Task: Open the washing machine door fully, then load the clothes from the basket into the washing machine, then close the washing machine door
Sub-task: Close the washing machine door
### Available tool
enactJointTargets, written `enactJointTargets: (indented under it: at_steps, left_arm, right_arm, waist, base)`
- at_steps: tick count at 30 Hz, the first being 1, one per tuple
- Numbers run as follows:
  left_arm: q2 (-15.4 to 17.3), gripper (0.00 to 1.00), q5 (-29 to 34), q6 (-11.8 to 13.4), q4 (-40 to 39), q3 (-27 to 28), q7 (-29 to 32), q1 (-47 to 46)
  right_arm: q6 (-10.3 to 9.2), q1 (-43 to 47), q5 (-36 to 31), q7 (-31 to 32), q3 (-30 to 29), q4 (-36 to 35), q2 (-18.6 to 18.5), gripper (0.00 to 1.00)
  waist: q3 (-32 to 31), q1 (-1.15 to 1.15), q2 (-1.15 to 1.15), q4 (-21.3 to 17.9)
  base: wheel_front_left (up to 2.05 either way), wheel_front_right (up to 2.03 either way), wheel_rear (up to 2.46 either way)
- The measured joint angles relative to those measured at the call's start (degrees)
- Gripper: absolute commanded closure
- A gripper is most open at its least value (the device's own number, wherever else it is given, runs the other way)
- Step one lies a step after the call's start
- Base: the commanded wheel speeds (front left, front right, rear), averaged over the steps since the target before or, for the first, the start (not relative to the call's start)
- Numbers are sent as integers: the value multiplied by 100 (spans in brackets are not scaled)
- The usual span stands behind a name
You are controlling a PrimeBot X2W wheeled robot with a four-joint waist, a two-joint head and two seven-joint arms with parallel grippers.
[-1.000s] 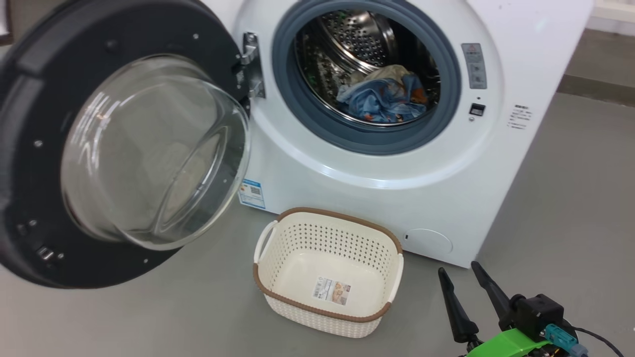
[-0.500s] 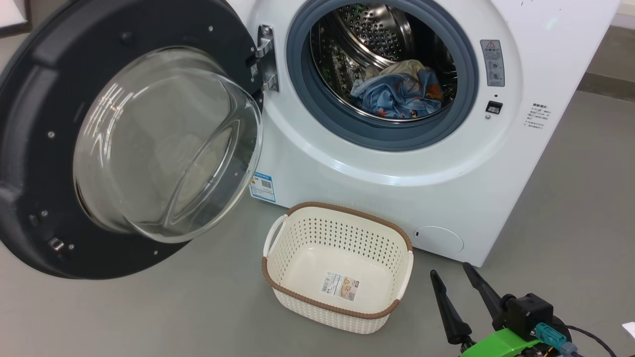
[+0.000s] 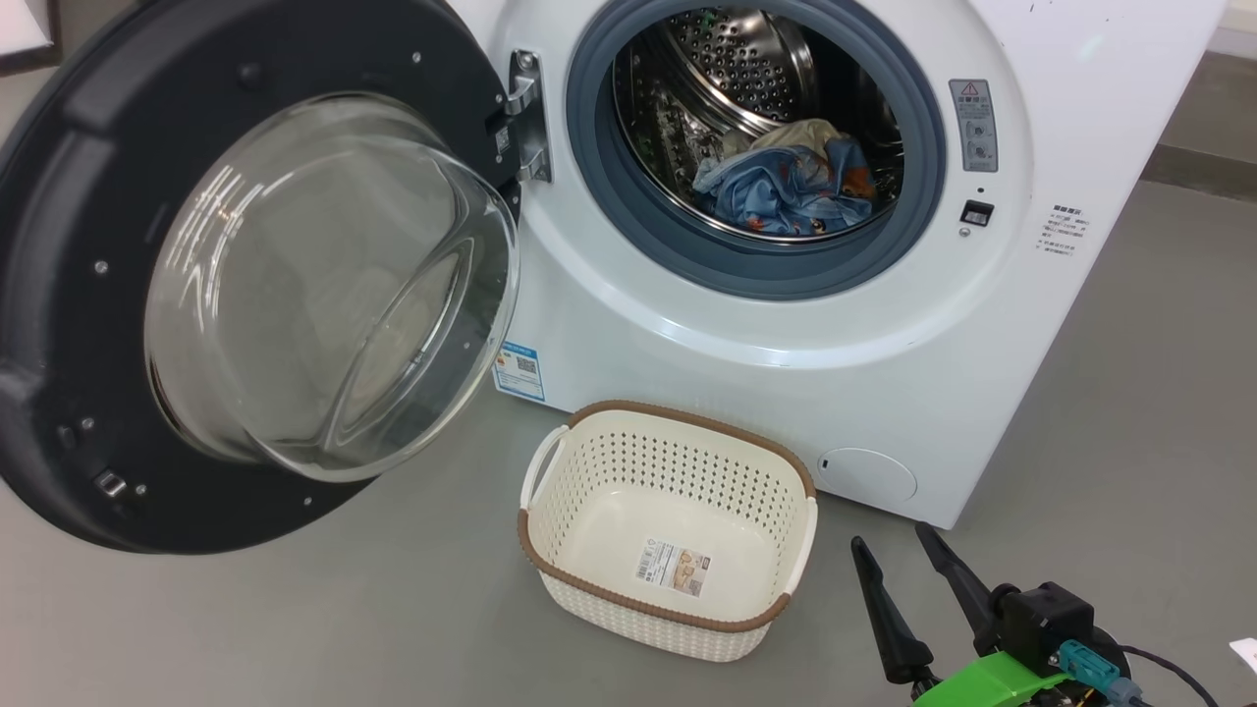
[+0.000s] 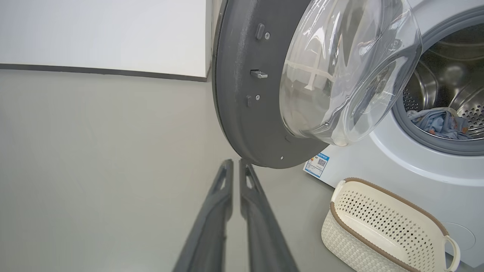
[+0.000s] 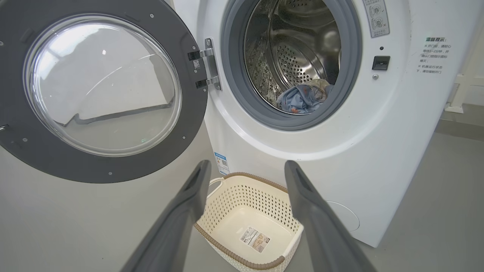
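The washing machine door (image 3: 59, 245) stands swung wide to the left on its metal hinge (image 3: 525, 118), with the glass dome bulging toward the near side. The washing machine (image 3: 786, 393) faces near, and the clothes (image 3: 786, 187) lie bunched low in its steel drum (image 3: 746, 69), behind the grey gasket (image 3: 628, 226). The basket (image 3: 678, 410) sits mouth-up on the grey floor (image 3: 295, 619), just in front of the machine. Its long axis runs roughly left to right, and a paper label (image 3: 674, 567) shows on its bare bottom. A white wall (image 4: 102, 34) with dark skirting lies to the far left.

The right gripper (image 3: 890, 535) is low at the near right. Its jaws are spread wide and hold nothing, and the basket is just left of them and beyond. The left gripper (image 4: 236, 163) points at the door's lower rim. Its jaws are nearly together around nothing, and I cannot tell whether they touch the rim.
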Motion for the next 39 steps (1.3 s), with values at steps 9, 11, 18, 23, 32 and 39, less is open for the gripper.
enactJointTargets:
  at_steps: [9,11,18,23,32,39]
  left_arm:
    - [-5,100,-259,-11,-12,255,0,-7]
    - [-5,100,-379,-15,-42,357,0,-30]
    - [156,100,-650,-58,-130,627,0,-337]
    - [664,100,-1062,-58,-88,639,0,-673]
    - [1448,100,-2752,-58,467,610,218,-1494]
    - [2156,100,-4074,-58,1225,532,917,-2308]
  right_arm:
    - [0,0,11,0,-21,-1,0,0]
    - [0,0,12,0,-36,-1,0,0]
    - [0,1,101,0,-52,-2,0,0]
    - [0,2,182,0,-54,0,0,0]
    - [0,7,220,0,-63,-2,0,0]
    - [0,36,219,0,-79,-4,0,0]
  waist:
    - [20,0,0,7]
    - [30,0,0,7]
    - [46,0,0,2]
    - [21,0,0,-18]
    - [-4,0,0,-57]
    - [41,0,0,-87]
  base:
    - [0,0,0]
    - [0,0,0]
    - [0,0,0]
    - [0,0,0]
    - [0,0,0]
    - [0,0,0]
